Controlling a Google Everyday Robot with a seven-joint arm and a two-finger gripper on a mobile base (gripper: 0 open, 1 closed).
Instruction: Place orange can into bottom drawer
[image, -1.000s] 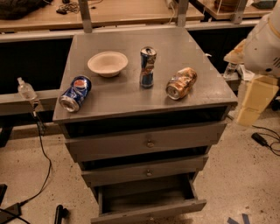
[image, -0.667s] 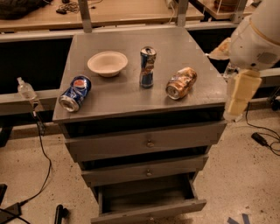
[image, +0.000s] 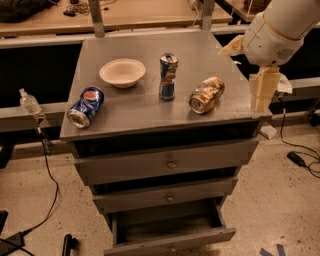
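Grey surface (image: 150, 112) over open bottom drawer (image: 165, 227). Orange can (image: 206, 94) lying near right edge. Tool (image: 262, 92) at that edge, opening unclear.

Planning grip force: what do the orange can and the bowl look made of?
The orange can: thin metal, probably aluminium, shiny copper finish with dents. The bowl: matte off-white, perhaps paper pulp; hard to tell. The gripper hangs right of the can, at the edge of the cabinet top.

orange can (image: 206, 94): copper, patchy | bottom drawer (image: 200, 239): grey | hand (image: 261, 102): cream, right of cabinet (image: 145, 107)
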